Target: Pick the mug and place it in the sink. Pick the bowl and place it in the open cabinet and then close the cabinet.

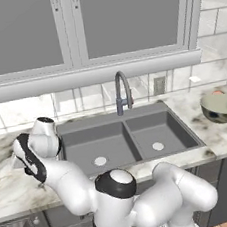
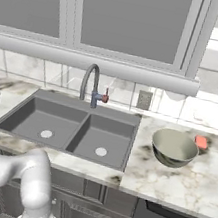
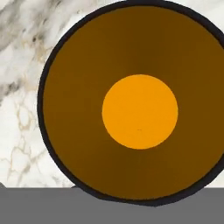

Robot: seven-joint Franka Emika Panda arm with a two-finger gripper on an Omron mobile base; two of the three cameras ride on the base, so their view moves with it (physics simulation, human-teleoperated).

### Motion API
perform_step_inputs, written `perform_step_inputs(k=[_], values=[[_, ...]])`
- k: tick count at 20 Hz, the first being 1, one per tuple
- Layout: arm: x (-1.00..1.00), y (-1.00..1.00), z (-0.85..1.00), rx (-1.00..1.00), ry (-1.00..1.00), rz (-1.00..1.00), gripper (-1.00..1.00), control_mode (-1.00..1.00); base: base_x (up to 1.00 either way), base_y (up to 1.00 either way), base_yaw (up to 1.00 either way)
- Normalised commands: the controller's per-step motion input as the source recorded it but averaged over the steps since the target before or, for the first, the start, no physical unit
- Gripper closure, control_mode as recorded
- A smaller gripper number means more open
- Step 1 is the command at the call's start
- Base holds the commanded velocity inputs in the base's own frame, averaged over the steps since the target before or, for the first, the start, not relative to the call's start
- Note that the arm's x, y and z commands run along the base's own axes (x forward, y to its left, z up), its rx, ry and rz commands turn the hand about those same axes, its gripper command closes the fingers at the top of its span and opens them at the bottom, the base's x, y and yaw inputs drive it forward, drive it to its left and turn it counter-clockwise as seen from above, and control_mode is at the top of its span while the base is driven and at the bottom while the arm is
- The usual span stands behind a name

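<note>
Landmark: the sink point(image 1: 126, 139), dark grey, two basins, each with a round drain, sunk into the marble surface point(image 2: 170, 177). Grey gooseneck faucet point(image 1: 122, 92) rises at the sink's back rim, over the divider. Arm reaches low over the surface to the left of the sink; the hand hangs just beside the sink's left rim. Hand view looks straight down into the mug point(image 3: 138, 103): black rim, orange inside, brighter orange disc at the bottom, standing upright on the marble left of the sink. The fingers cannot be made out in any view; whether they are spread, pressed together or pinching the mug I cannot tell. The bowl point(image 2: 173, 148) sits upright on the surface right of the sink, well apart from the mug. Small red-orange object point(image 2: 201, 142) lies just behind the bowl.
</note>
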Motion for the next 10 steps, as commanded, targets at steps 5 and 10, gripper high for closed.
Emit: perform_step_inputs(k=[5,10], values=[[-0.1,-0.16,0.78,-0.15,-0.15,0.0,1.0,-1.0,0.0,0.0,0.0],[-0.18,-0.47,0.49,-0.1,-0.02,0.0,1.0,-1.0,0.0,0.0,0.0]])
